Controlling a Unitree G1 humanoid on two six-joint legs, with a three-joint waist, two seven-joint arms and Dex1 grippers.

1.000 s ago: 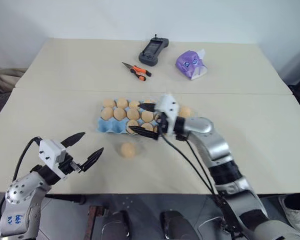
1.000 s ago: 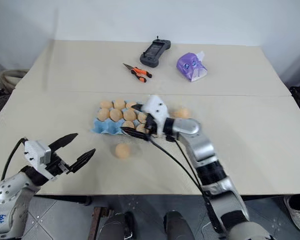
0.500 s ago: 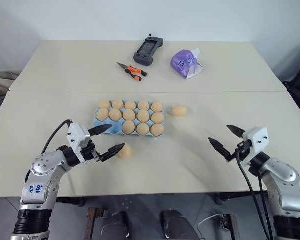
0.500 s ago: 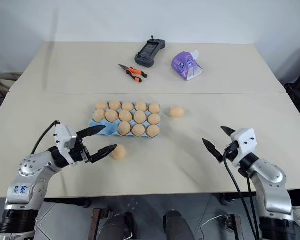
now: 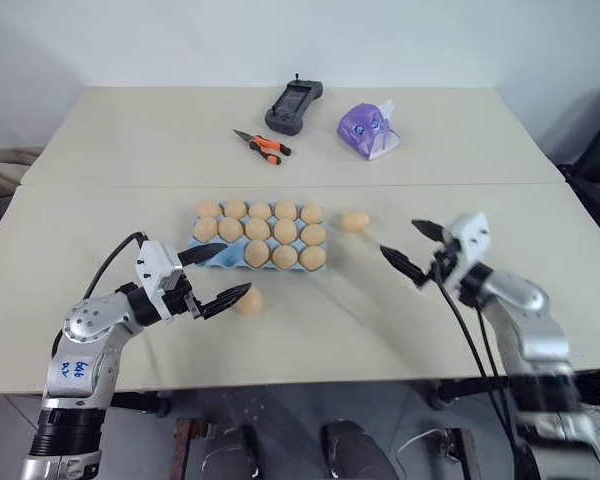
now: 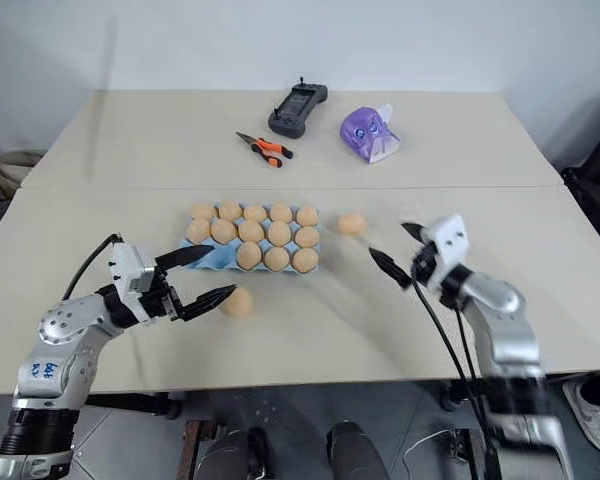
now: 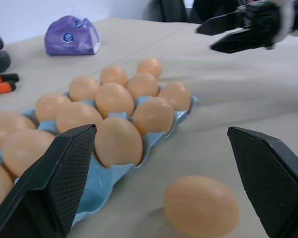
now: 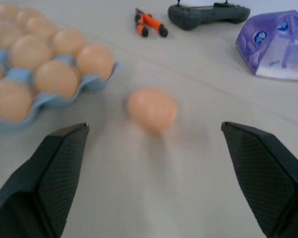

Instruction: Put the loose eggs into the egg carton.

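The light-blue egg carton (image 5: 216, 258) lies mid-table, most cups filled with tan eggs; its near-left corner shows bare blue. One loose egg (image 5: 248, 301) rests on the table just in front of the carton. My left gripper (image 5: 237, 269) is open beside it, the egg lying just off its nearer fingertip. In the left wrist view that egg (image 7: 201, 206) sits between the two fingers, nearer the right one. A second loose egg (image 5: 355, 221) lies right of the carton. My right gripper (image 5: 399, 237) is open, empty, a short way right of that egg (image 8: 152, 109).
On the far half of the table lie a black handheld controller (image 5: 288, 104), orange-handled pliers (image 5: 264, 146) and a purple pouch (image 5: 366, 130). A seam (image 5: 480, 183) runs across the table between the two halves.
My right gripper left the carton, swung out to the near right, and has now come back in toward the egg right of the carton. My left gripper closed in on the front egg.
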